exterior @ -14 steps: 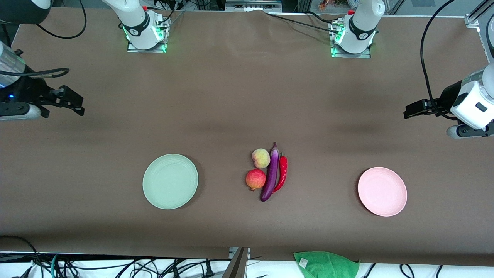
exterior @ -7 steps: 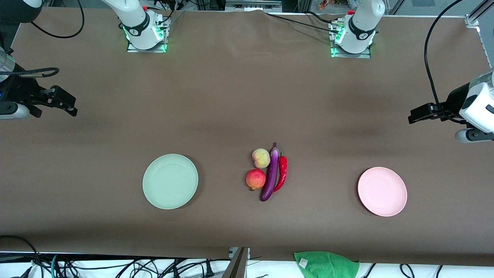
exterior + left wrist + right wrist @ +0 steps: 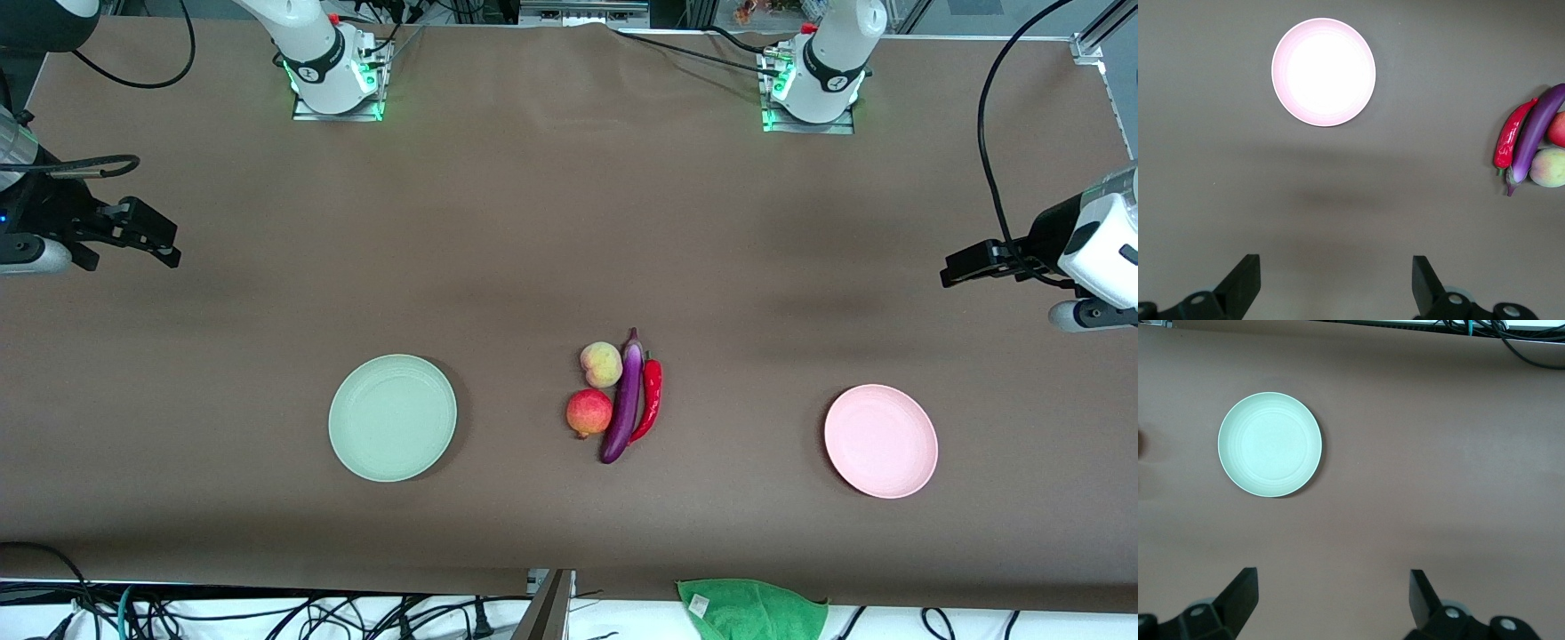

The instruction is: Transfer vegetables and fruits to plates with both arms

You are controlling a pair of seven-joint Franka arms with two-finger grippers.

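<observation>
A purple eggplant, a red chili pepper, a yellow-pink peach and a round red fruit lie bunched at the table's middle. The pale green plate lies toward the right arm's end, the pale pink plate toward the left arm's end. My left gripper is open and empty, high over the table's left-arm end; its wrist view shows the pink plate, chili, eggplant and peach. My right gripper is open and empty over the right-arm end; its view shows the green plate.
The brown table cover spans the whole table. A green cloth hangs off the edge nearest the camera. Cables run along that edge. The two arm bases stand along the edge farthest from the camera.
Both grippers drew outward toward their own ends of the table during the first half second, then held almost still. The produce and plates have not moved.
</observation>
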